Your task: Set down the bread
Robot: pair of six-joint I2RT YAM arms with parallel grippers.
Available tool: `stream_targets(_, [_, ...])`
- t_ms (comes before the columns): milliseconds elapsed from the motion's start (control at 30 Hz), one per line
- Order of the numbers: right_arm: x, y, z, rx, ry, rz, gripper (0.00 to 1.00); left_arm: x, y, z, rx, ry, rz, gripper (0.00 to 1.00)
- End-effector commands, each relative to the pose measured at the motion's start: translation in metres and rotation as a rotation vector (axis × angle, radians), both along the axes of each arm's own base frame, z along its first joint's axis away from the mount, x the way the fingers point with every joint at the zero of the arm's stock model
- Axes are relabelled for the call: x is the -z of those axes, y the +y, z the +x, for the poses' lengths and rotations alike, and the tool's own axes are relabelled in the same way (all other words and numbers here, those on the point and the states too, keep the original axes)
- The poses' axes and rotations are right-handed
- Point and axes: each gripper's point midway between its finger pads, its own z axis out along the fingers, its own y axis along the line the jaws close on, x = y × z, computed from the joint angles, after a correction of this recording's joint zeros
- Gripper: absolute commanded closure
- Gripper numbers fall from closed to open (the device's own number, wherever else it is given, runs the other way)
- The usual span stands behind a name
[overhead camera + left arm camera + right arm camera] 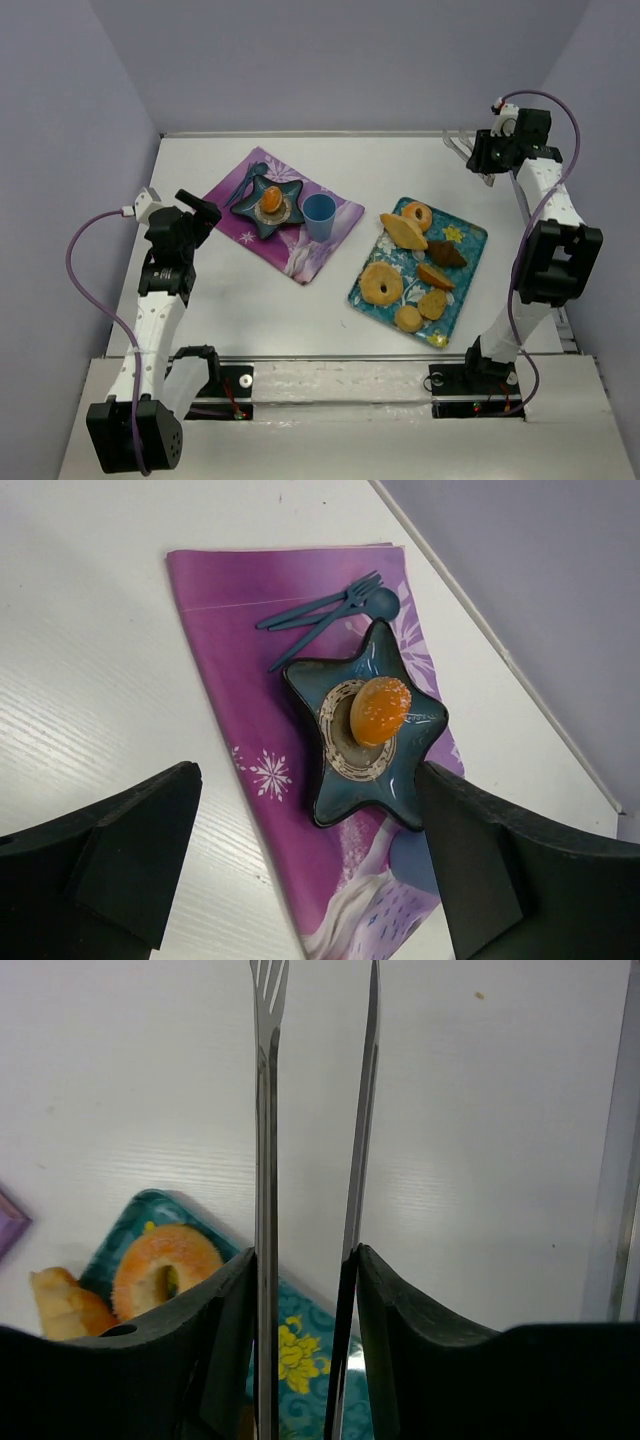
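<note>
The bread point(271, 200), a small orange-brown oval roll, lies in the middle of a dark blue star-shaped plate point(250, 217) on a purple placemat point(300, 252). In the left wrist view the bread point(380, 709) sits on the plate point(345, 795). My left gripper point(205, 213) is open and empty, to the left of the plate, its jaws wide apart point(308, 780). My right gripper point(482, 160) is at the far right back, shut on metal tongs point(266, 1110) that point away from it point(305, 1260).
A blue cup point(319, 215) stands right of the plate. Blue plastic cutlery point(325, 615) lies on the mat beyond the plate. A teal tray point(470, 240) on the right holds several pastries, among them a ring-shaped one point(381, 284).
</note>
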Motion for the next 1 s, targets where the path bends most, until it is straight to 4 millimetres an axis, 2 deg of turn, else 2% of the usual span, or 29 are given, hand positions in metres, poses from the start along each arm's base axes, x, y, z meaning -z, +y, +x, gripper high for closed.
stream_targets(0, [0.01, -0.035, 0.039, -0.066, -0.074, -0.05, 0.5, -0.012, 0.006, 0.007, -0.018, -0.033, 0.023, 0.01])
stream_targets(100, [0.025, -0.049, 0.051, -0.057, -0.039, -0.08, 0.48, -0.009, 0.007, 0.008, -0.026, -0.024, 0.024, 0.01])
stream_targets(133, [0.046, -0.055, 0.055, -0.043, 0.002, -0.092, 0.48, -0.009, 0.007, 0.008, -0.027, -0.021, 0.025, 0.01])
stream_targets(233, [0.066, -0.076, 0.059, 0.016, 0.056, -0.136, 0.44, -0.01, 0.009, 0.009, -0.036, -0.018, 0.028, 0.01])
stream_targets(267, [0.08, -0.076, 0.059, 0.013, 0.084, -0.132, 0.43, -0.01, 0.009, 0.009, -0.039, -0.018, 0.029, 0.01])
stream_targets(333, [0.091, -0.08, 0.058, 0.023, 0.111, -0.143, 0.38, -0.012, 0.01, 0.009, -0.04, -0.018, 0.03, 0.01])
stream_targets(433, [0.098, -0.084, 0.055, 0.049, 0.132, -0.154, 0.31, -0.012, 0.009, 0.01, -0.039, -0.016, 0.024, 0.01])
stream_targets(500, [0.098, -0.095, 0.052, 0.079, 0.141, -0.179, 0.29, -0.014, 0.009, 0.009, -0.039, -0.024, 0.021, 0.01])
stream_targets(533, [0.095, -0.102, 0.051, 0.096, 0.138, -0.186, 0.24, -0.015, 0.009, 0.009, -0.039, -0.026, 0.021, 0.01])
stream_targets(600, [0.088, -0.101, 0.051, 0.093, 0.122, -0.19, 0.19, -0.017, 0.007, 0.009, -0.03, -0.03, 0.018, 0.01])
stream_targets(633, [0.08, -0.102, 0.051, 0.095, 0.109, -0.196, 0.07, -0.018, 0.006, 0.009, -0.026, -0.032, 0.016, 0.01])
stream_targets(667, [0.074, -0.107, 0.049, 0.107, 0.101, -0.2, 0.01, -0.018, 0.004, 0.009, -0.016, -0.034, 0.012, 0.01])
stream_targets(767, [0.038, -0.104, 0.049, 0.103, 0.032, -0.207, 0.0, -0.024, 0.0, 0.009, 0.008, -0.049, 0.004, 0.01])
stream_targets(800, [0.023, -0.102, 0.049, 0.108, 0.002, -0.198, 0.0, -0.026, -0.001, 0.009, 0.014, -0.054, 0.002, 0.01])
stream_targets(833, [-0.005, -0.097, 0.045, 0.105, -0.051, -0.188, 0.0, -0.03, -0.003, 0.008, 0.024, -0.063, -0.001, 0.01])
stream_targets(867, [-0.022, -0.095, 0.042, 0.116, -0.083, -0.185, 0.0, -0.03, -0.003, 0.008, 0.024, -0.063, -0.001, 0.01])
stream_targets(900, [-0.035, -0.092, 0.039, 0.158, -0.114, -0.144, 0.0, -0.033, -0.004, 0.006, 0.028, -0.073, -0.004, 0.01])
stream_targets(933, [-0.06, -0.092, 0.036, 0.2, -0.166, -0.125, 0.0, -0.035, -0.004, 0.005, 0.027, -0.078, -0.007, 0.01])
stream_targets(967, [-0.084, -0.093, 0.019, 0.265, -0.212, -0.118, 0.0, -0.038, -0.005, 0.002, 0.028, -0.087, -0.01, 0.01])
